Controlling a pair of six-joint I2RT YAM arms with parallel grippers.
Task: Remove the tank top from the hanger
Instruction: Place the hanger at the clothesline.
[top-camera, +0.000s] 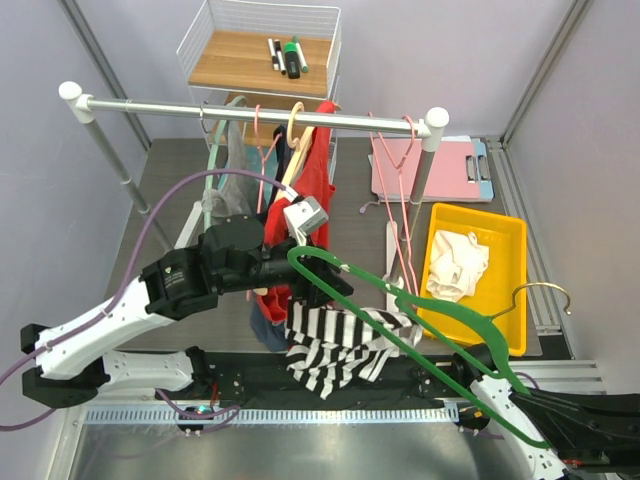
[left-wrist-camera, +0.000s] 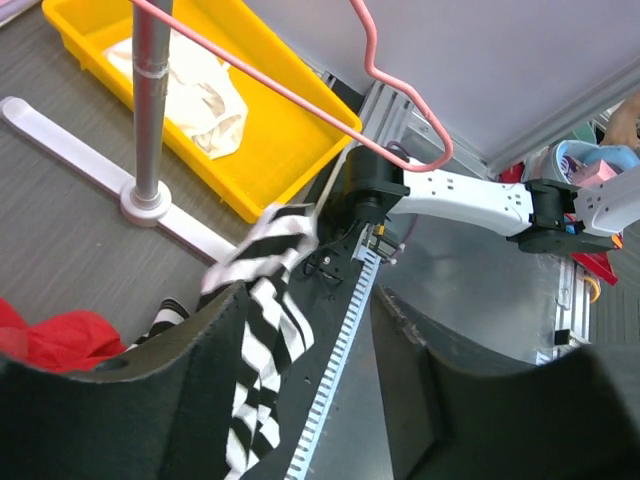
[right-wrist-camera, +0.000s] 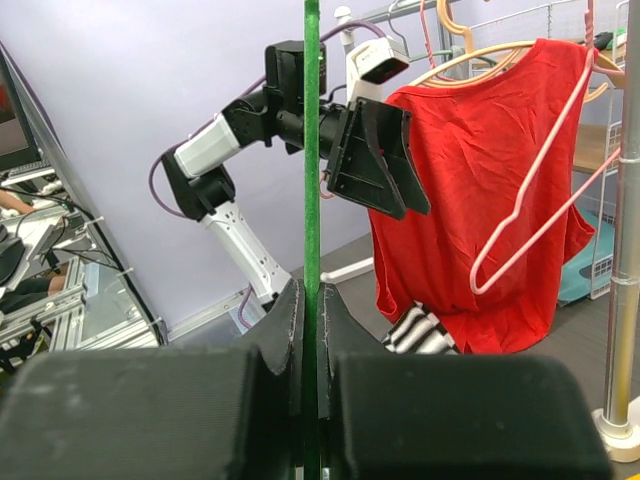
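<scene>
Top view first: the striped tank top (top-camera: 335, 345) is off the green hanger (top-camera: 400, 305) and lies bunched under it, down by the near edge of the counter (top-camera: 175, 165). The hanger is off the rail (top-camera: 260, 113) and tilted, its metal hook sticking out over the yellow bin (top-camera: 500, 240). The left end effector (top-camera: 325, 285) sits right at the hanger's upper-left end, just above the striped cloth. The right end effector (top-camera: 492, 368) has the hanger near its hook end. A red top (top-camera: 315, 175) hangs on the rail behind all that.

Left wrist cam: the left end effector (left-wrist-camera: 312, 330) is spread wide. The black fingers (left-wrist-camera: 170, 400) stand well apart, and the tank top (left-wrist-camera: 265, 300) runs along the inner side of one of them, not squeezed. Further back you get the yellow bin (left-wrist-camera: 280, 150) with a white cloth (left-wrist-camera: 200, 90) in it, a pink hanger (left-wrist-camera: 250, 65), and the other arm (left-wrist-camera: 460, 190).

Right wrist cam: the right end effector (right-wrist-camera: 311, 330) is pressed together on the hanger (right-wrist-camera: 311, 150), the thin green bar running straight up out of the pinch. Behind it, the left end effector (right-wrist-camera: 385, 165) is up against the red top (right-wrist-camera: 480, 200), and a bit of the tank top (right-wrist-camera: 420, 330) peeks out below the red hem.
</scene>
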